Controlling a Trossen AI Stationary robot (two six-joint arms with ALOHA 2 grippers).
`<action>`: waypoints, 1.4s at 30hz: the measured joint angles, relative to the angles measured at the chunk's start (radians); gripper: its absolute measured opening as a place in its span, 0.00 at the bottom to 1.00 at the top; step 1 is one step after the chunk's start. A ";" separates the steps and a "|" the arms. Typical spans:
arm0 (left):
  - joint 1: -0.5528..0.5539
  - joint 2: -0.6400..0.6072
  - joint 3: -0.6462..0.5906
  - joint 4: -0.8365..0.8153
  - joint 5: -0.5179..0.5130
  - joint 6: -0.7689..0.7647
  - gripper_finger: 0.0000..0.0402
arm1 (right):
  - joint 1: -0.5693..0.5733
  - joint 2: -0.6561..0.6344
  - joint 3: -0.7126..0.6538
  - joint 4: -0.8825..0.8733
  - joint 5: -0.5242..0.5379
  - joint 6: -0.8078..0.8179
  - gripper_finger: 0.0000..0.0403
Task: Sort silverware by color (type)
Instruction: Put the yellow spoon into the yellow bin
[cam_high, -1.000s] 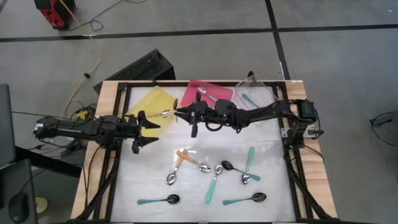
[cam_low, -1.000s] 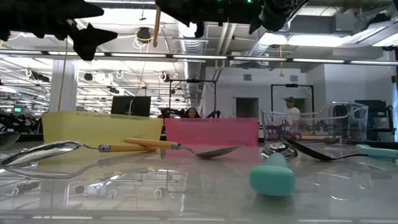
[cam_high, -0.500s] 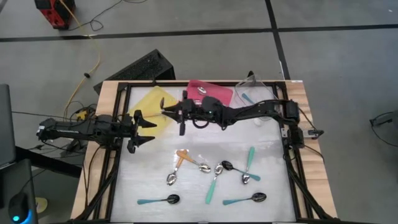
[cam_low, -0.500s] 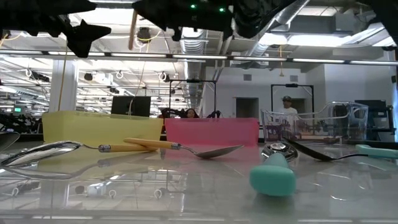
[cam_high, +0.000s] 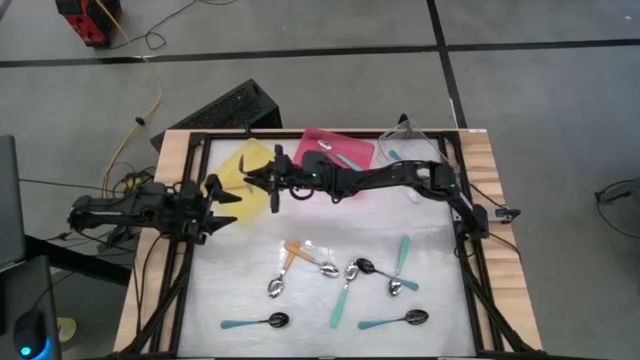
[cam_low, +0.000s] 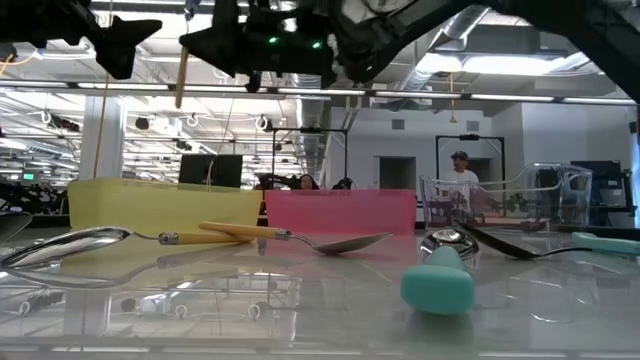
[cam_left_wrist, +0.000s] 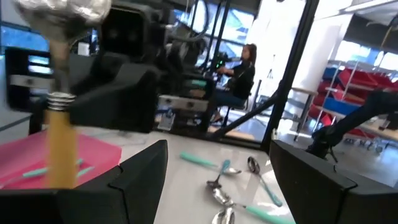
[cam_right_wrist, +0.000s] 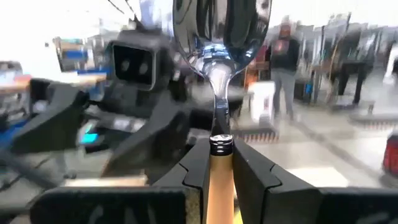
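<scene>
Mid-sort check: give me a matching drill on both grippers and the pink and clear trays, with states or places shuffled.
1. right gripper
2. left gripper
3. shallow pink plastic tray
4. clear plastic tray

A. right end of the tray row
B. open, holding nothing
C. shut on the orange-handled, silver-bowled spoon
D. middle of the tray row

Pairs: 1-C, 2-B, 3-D, 4-A

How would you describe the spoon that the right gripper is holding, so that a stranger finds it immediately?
Look above the yellow tray at the table's far side. The right gripper is shut on an orange-handled spoon there. It is the only spoon in the air, not lying down.
</scene>
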 joint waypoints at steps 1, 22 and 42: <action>0.000 -0.011 0.000 0.000 0.000 -0.002 0.67 | -0.001 0.017 0.016 0.008 0.001 -0.001 0.19; 0.000 -0.063 0.000 -0.025 -0.008 -0.006 0.67 | -0.048 0.250 0.224 -0.123 0.067 0.098 0.19; 0.000 -0.063 0.000 -0.034 -0.017 -0.006 0.67 | -0.052 0.249 0.224 -0.335 0.309 0.020 0.19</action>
